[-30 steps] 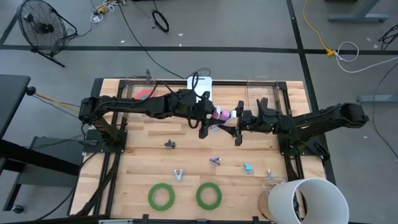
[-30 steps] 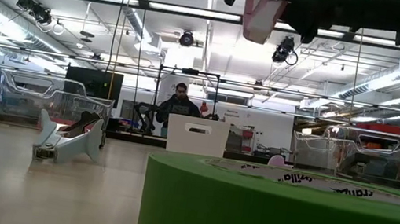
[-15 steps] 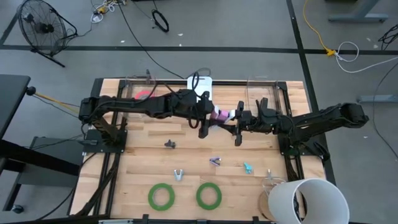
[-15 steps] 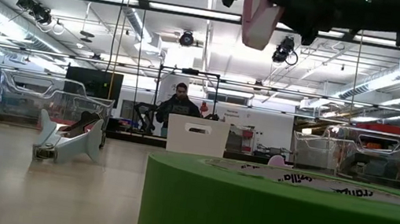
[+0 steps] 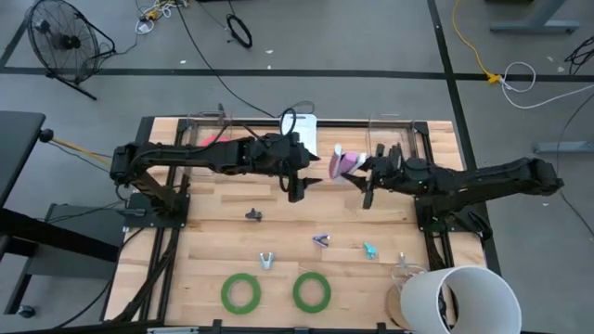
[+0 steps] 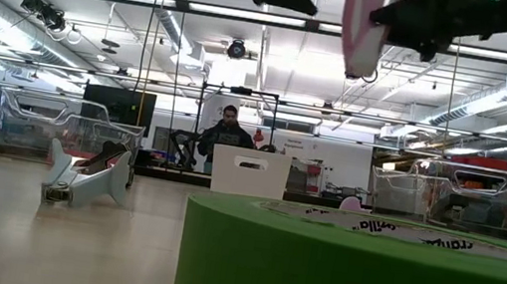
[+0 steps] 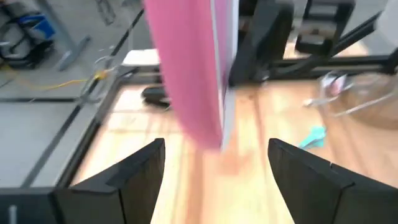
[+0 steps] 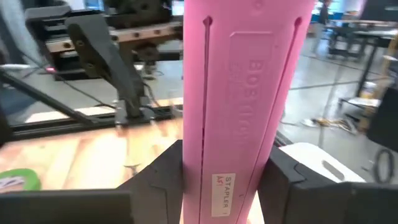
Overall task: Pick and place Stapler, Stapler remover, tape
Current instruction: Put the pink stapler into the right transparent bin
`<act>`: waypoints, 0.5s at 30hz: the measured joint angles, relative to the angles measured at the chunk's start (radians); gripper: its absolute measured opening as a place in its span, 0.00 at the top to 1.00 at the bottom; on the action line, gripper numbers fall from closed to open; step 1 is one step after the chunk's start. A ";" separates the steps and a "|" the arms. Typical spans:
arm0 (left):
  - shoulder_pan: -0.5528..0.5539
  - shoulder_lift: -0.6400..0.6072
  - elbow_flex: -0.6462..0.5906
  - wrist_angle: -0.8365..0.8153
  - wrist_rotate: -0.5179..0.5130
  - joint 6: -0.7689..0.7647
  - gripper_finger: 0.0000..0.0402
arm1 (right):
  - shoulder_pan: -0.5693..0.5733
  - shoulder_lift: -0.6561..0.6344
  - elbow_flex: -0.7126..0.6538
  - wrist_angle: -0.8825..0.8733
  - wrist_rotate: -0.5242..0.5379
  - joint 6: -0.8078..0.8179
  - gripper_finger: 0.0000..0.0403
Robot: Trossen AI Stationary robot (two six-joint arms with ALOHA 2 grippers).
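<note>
A pink stapler [image 5: 345, 164] is held above the table's middle by my right gripper [image 5: 360, 174], which is shut on it. It fills the right wrist view [image 8: 239, 93] and hangs at the top of the low view [image 6: 364, 23]. My left gripper [image 5: 299, 186] is open and empty, just left of the stapler. The stapler stands ahead of its spread fingers in the left wrist view [image 7: 186, 68]. Two green tape rolls [image 5: 241, 293] [image 5: 312, 290] lie flat near the front edge. A red-pink roll [image 5: 213, 141] lies at the far left. Several small staple removers [image 5: 322, 241] lie mid-table. My right gripper pinches the stapler between its two fingers [image 8: 155, 180], one on each long side of its body near the labelled end [image 8: 225, 186]. The stapler is lifted clear of the table and stands out lengthwise past the fingers.
A white box [image 5: 302, 130] stands at the far edge, between clear bins at far left and far right. A white bucket [image 5: 455, 297] stands at the front right corner. A person sits in the room beyond the table [image 6: 227, 133].
The stapler has passed from between both grippers to my right gripper alone. My left gripper has let go and drawn back a little toward the table's left. My right gripper has carried the stapler toward the table's right and far edge, turning it.
</note>
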 joint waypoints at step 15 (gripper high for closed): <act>-0.005 -0.099 0.000 -0.348 -0.074 -0.071 0.28 | -0.075 -0.317 0.000 -0.592 0.416 0.258 0.65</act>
